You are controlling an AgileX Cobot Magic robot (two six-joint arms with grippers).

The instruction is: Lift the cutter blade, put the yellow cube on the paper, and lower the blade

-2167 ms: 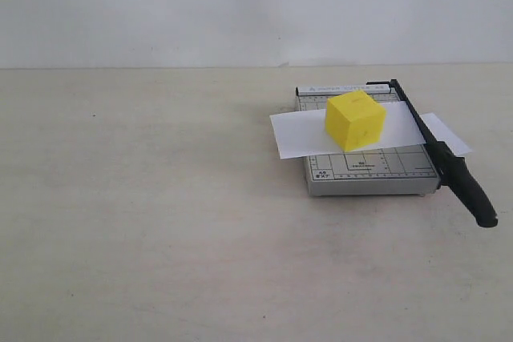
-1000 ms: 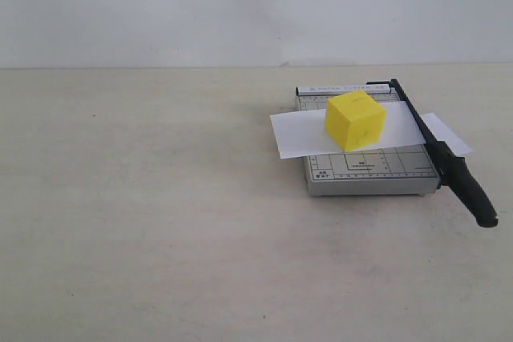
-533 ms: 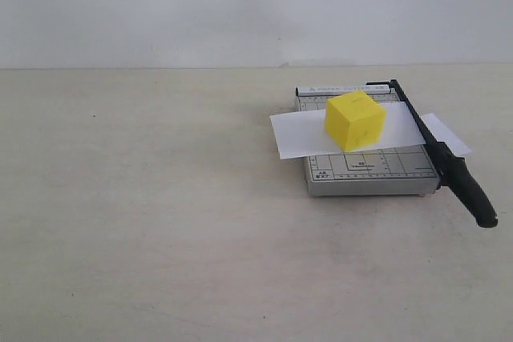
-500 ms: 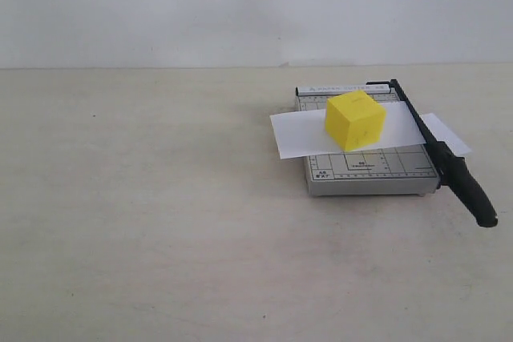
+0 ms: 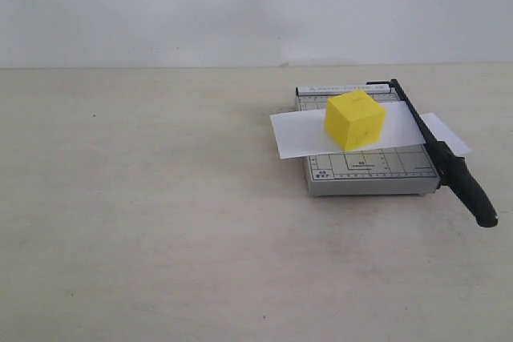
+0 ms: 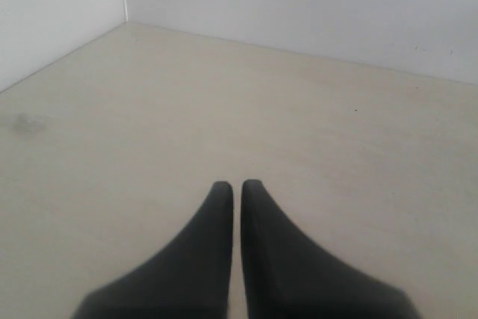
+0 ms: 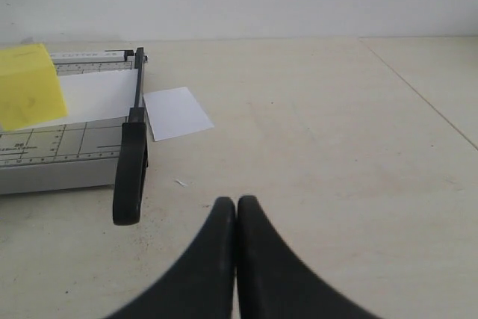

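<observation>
Both claws hang low over a pale surface (image 5: 160, 222), tips together, holding nothing. The left claw (image 6: 237, 184) has only bare surface in its view. The right claw (image 7: 237, 201) is near the handle of the blade (image 7: 131, 169). Past it, the black blade lies flat along the right edge of the grey base (image 5: 369, 172). The white paper (image 5: 300, 134) crosses the base under the blade. The yellow cube (image 5: 354, 119) sits on the paper, mid-base. All three steps look done. The likeliest risk is the right claw brushing the handle when it moves, lifting the blade or knocking the paper and cube askew.
</observation>
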